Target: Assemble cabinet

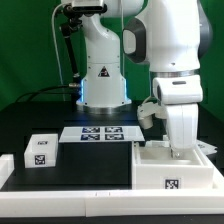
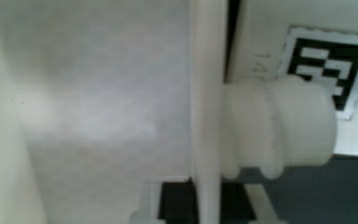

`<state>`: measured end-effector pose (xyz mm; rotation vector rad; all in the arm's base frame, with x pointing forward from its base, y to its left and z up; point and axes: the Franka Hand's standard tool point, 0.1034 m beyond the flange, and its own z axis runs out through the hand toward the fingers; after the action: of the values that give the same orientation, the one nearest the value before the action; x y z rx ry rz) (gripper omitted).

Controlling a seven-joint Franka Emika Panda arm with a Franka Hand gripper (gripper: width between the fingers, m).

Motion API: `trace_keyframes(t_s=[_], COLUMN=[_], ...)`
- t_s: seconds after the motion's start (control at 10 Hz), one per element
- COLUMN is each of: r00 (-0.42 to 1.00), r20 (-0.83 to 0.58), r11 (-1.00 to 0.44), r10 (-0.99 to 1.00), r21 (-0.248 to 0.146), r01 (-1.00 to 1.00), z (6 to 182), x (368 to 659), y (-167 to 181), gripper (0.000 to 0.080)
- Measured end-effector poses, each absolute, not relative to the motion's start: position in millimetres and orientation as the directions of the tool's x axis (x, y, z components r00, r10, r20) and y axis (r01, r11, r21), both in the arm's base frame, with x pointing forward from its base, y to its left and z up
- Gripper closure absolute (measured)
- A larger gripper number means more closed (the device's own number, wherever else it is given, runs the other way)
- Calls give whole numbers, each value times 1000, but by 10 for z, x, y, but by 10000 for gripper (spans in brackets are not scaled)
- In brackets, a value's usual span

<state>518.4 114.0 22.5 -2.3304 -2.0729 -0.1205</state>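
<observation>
In the exterior view my gripper reaches straight down at the right, over the white cabinet body, which carries a tag on its front. In the wrist view a thin white panel stands edge-on and runs down between my fingertips; my gripper is shut on it, with dark pads on each side. A round white knob sits against the panel's one face, and a broad white surface fills the other side. A tag shows beyond the knob.
The marker board lies mid-table in front of the robot base. A small white tagged box sits at the exterior view's left. A white rail runs along the front edge.
</observation>
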Motion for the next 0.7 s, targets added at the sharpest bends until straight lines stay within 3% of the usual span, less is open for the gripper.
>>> trace_keyframes(t_s=[0.2, 0.3, 0.4, 0.5, 0.6, 0.7], r00=[116, 117, 117, 117, 118, 118], r20=[71, 71, 71, 71, 71, 71], r11=[-119, -119, -120, -120, -120, -120], r10=[991, 991, 991, 991, 991, 991], r21=[35, 35, 34, 34, 34, 34], r01=[992, 992, 992, 992, 992, 992], z=[218, 217, 215, 214, 213, 212], x=[5180, 5179, 5177, 5177, 5176, 5175], y=[1134, 1131, 1128, 1127, 1126, 1125], gripper=[765, 579, 445, 445, 228, 228])
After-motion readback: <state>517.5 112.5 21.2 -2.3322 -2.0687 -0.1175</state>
